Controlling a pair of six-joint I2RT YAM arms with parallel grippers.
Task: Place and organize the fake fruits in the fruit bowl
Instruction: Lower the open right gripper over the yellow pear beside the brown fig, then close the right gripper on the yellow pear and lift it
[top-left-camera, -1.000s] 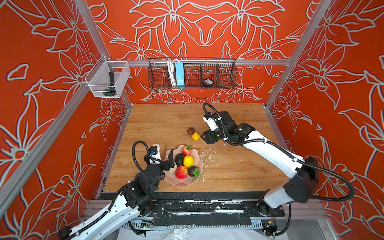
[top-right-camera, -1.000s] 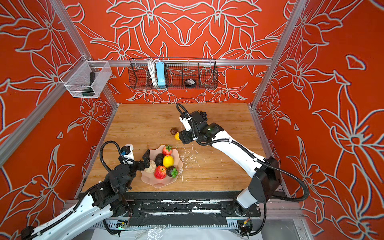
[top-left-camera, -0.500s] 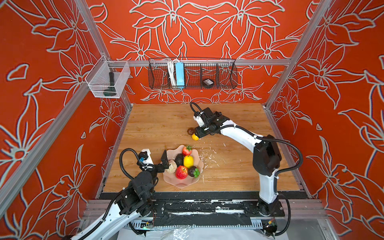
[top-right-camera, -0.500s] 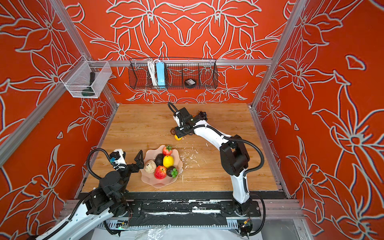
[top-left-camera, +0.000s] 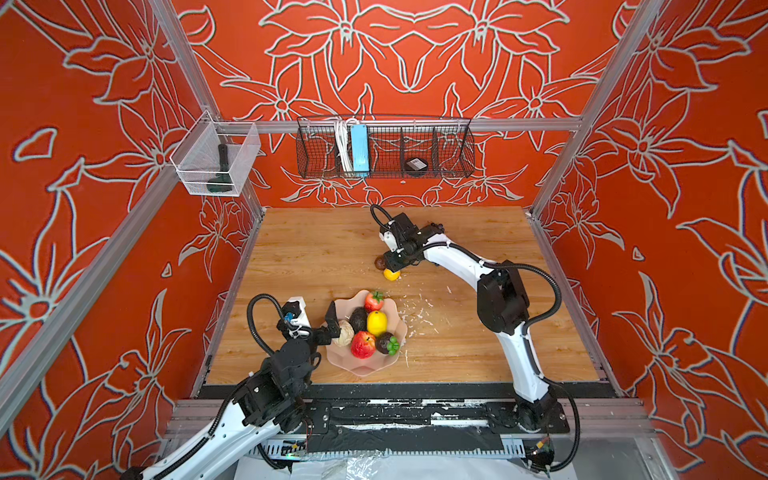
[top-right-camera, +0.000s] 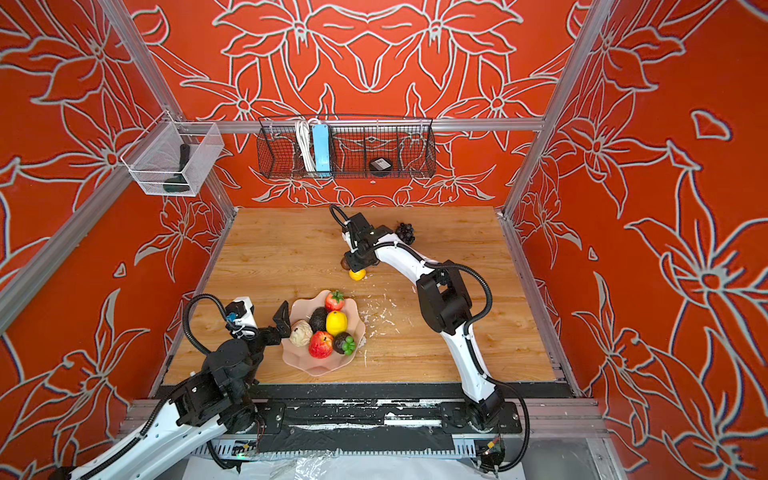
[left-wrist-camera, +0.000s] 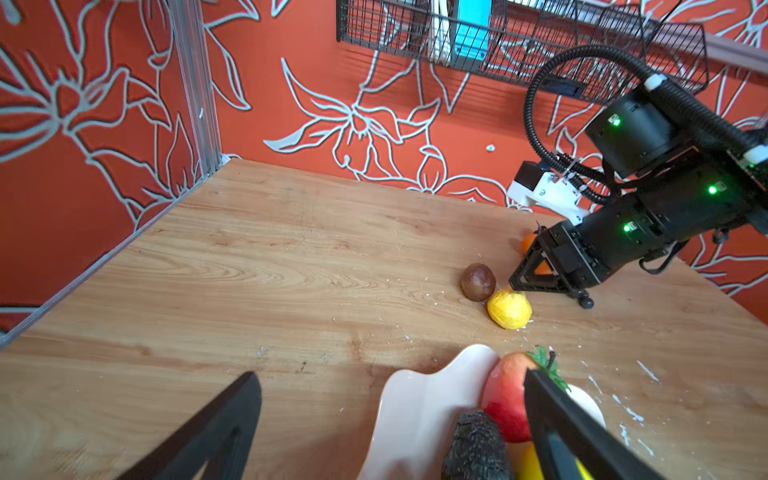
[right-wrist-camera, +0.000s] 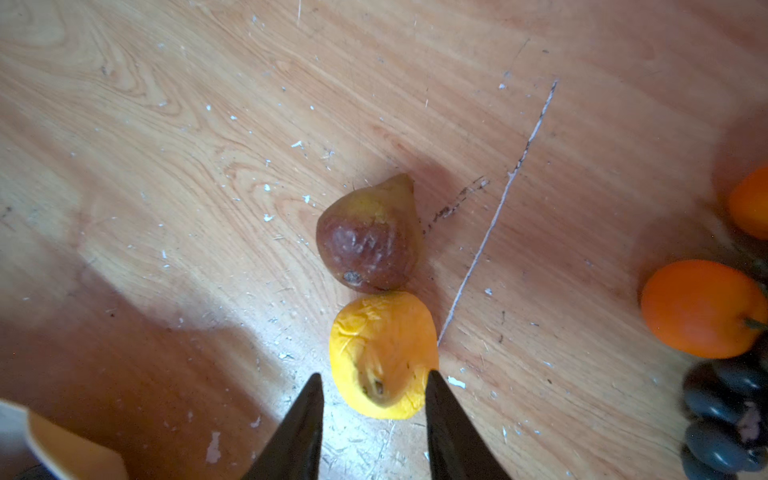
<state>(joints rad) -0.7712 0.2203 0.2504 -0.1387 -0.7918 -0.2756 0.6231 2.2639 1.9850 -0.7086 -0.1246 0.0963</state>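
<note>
In both top views six fruits lie in the bowl (top-left-camera: 360, 369), near the front edge of the surface (top-left-camera: 311, 249), left of the middle: one strawberry (top-left-camera: 374, 300) at the far edge, one avocado (top-left-camera: 358, 319), one lemon (top-left-camera: 377, 322), one beige fruit (top-left-camera: 343, 333) on the left, and one apple (top-left-camera: 363, 345) and one mangosteen (top-left-camera: 387, 343) nearest. Farther off, two fruits touch on the bare surface, a brown fruit (top-left-camera: 379, 262) and a yellow fruit (top-left-camera: 391, 274). The right end effector (top-left-camera: 392, 268) is down at them. The left end effector (top-left-camera: 330, 323) sits spread wide at the bowl's left rim, holding nothing. In a top view one bunch of grapes (top-right-camera: 405, 232) shows beyond the right arm

The left wrist view shows the left fingers (left-wrist-camera: 224, 419) far apart with the bowl's rim (left-wrist-camera: 415, 395) between them. It adds one of the oranges (left-wrist-camera: 530, 242) behind the right end effector (left-wrist-camera: 519, 284)

The right wrist view shows the right end effector (right-wrist-camera: 372, 376) with jaws partly apart, straddling the end of the yellow fruit (right-wrist-camera: 382, 332). One tip touches it and the other stands just beside it, so no firm grip shows. Only here do two oranges (right-wrist-camera: 702, 309) count, next to the grapes (right-wrist-camera: 727, 411)
</note>
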